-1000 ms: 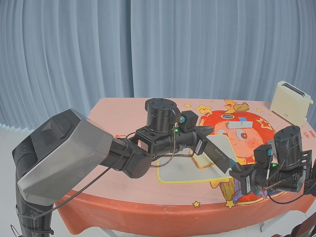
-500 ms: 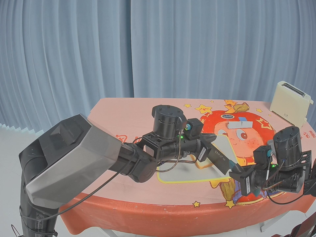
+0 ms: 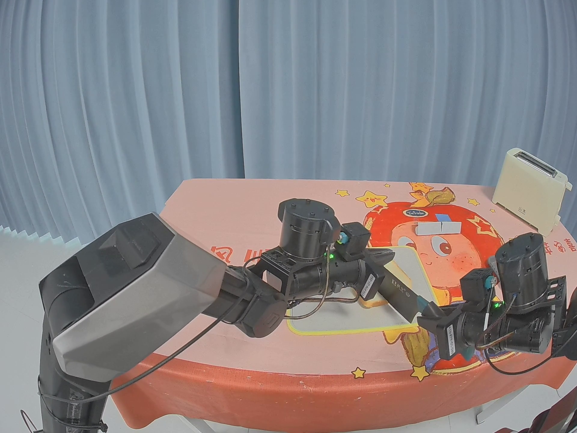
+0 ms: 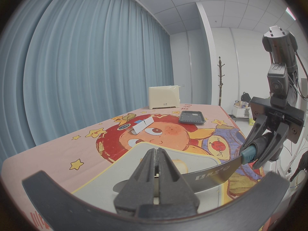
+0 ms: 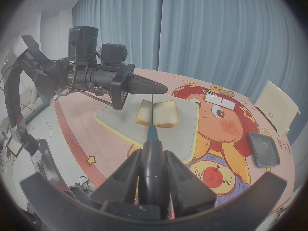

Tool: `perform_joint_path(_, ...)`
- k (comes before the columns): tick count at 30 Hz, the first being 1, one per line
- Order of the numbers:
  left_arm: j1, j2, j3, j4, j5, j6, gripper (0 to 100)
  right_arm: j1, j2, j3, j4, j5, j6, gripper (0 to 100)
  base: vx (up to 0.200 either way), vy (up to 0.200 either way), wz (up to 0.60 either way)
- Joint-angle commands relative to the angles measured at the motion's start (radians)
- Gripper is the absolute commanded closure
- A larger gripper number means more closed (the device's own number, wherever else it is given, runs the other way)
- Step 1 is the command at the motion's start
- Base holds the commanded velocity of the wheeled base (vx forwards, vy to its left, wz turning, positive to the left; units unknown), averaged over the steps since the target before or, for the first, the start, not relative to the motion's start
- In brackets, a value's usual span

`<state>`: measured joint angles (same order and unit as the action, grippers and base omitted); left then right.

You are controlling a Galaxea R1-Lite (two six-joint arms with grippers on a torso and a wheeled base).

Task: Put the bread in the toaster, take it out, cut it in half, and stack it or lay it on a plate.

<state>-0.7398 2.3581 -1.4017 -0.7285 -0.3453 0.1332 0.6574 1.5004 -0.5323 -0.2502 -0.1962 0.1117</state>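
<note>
Gripped in the right end effector (image 5: 151, 153), the knife (image 4: 211, 175) should be pressed squarely through the bread's (image 5: 163, 113) middle, clear of the clenched left end effector (image 5: 160, 88).

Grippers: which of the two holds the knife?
The right gripper, shut on the knife at its teal handle; the left gripper is shut on nothing, above the cutting board.

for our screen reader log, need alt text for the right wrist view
The right claw grips a knife, its blade edge-on across the middle of a bread slice on a grey cutting board. The shut left claw points in above the blade.
</note>
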Motion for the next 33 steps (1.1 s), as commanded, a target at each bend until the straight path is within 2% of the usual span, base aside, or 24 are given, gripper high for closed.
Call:
perform_joint_path(1, 0.000, 0.015, 0.012, 0.003, 0.002, 0.000, 100, 0.001, 0.007, 0.002, -0.001, 0.000, 0.000, 100, 0.000, 0.000, 0.00)
perform_joint_path(33, 0.000, 0.041, 0.017, 0.001, 0.005, 0.000, 100, 0.001, 0.020, 0.012, -0.001, 0.000, -0.001, 100, 0.000, 0.000, 0.00)
